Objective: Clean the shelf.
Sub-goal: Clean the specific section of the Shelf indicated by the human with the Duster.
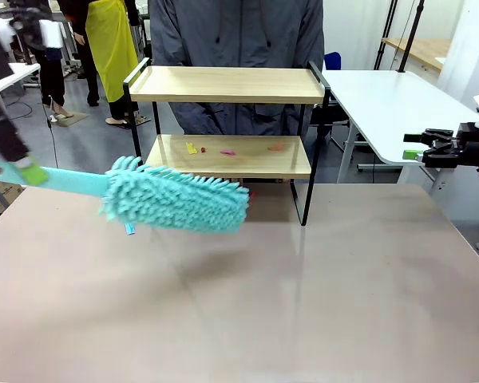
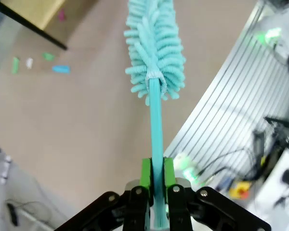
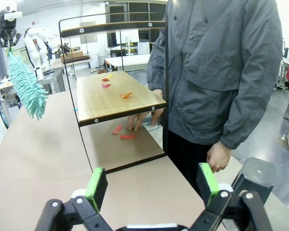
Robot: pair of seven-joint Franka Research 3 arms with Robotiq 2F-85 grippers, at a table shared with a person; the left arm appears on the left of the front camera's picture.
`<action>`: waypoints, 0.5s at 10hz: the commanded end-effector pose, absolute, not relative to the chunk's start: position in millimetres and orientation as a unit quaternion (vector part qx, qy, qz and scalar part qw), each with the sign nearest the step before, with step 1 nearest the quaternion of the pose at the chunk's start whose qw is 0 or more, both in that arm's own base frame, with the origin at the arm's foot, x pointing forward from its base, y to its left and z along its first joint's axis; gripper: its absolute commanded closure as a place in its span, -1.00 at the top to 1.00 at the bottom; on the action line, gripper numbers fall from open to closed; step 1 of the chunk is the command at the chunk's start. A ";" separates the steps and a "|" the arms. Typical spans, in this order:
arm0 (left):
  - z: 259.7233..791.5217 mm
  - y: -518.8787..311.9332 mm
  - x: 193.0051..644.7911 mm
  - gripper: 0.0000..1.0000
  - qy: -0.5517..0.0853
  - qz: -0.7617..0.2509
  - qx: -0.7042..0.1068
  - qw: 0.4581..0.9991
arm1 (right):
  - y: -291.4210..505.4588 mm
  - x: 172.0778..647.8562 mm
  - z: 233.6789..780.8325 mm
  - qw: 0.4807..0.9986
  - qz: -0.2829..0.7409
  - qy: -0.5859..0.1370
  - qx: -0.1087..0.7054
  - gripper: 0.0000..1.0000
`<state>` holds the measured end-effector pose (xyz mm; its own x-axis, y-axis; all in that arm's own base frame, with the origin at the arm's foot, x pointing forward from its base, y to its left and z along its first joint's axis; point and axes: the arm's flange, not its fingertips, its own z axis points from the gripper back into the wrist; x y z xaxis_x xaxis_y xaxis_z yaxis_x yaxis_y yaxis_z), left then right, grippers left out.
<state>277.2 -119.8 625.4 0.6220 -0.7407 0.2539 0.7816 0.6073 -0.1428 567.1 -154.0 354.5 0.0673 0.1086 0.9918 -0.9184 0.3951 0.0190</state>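
Duster (image 1: 176,199) is squeezed in the left gripper (image 2: 156,166), near the shelf (image 1: 223,84). Scraps (image 1: 227,152), maybe paper, lie on its lower board. Right gripper (image 3: 152,184) is open.

L gripper (image 1: 24,171) blurred, duster (image 2: 156,48) tip cut off at top, scraps (image 1: 227,151) too small to ID

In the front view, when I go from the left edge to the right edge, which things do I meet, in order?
left gripper → duster handle → yellow scrap → pink scrap → orange scrap → right gripper
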 end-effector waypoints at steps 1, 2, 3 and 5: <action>614.2 -167.4 261.4 -0.74 -0.117 -0.368 -0.141 0.912 | -152.1 567.3 357.1 0.629 0.409 -0.549 0.369 1.00; 606.3 -191.3 254.0 -0.74 -0.120 -0.334 -0.138 0.925 | -152.1 567.3 357.1 0.629 0.409 -0.549 0.369 1.00; 597.6 -212.8 244.7 -0.74 -0.122 -0.302 -0.144 0.935 | -152.1 567.3 357.1 0.629 0.409 -0.549 0.369 1.00; 572.1 -251.4 231.1 -0.74 -0.110 -0.285 -0.136 0.942 | -152.1 567.3 357.1 0.629 0.409 -0.549 0.369 1.00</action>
<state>234.6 -243.0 582.5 0.8004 -0.5290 0.2820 0.5868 0.7876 -0.1882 567.2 -154.2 354.6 0.0670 0.1087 0.9918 -0.9184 0.3953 0.0187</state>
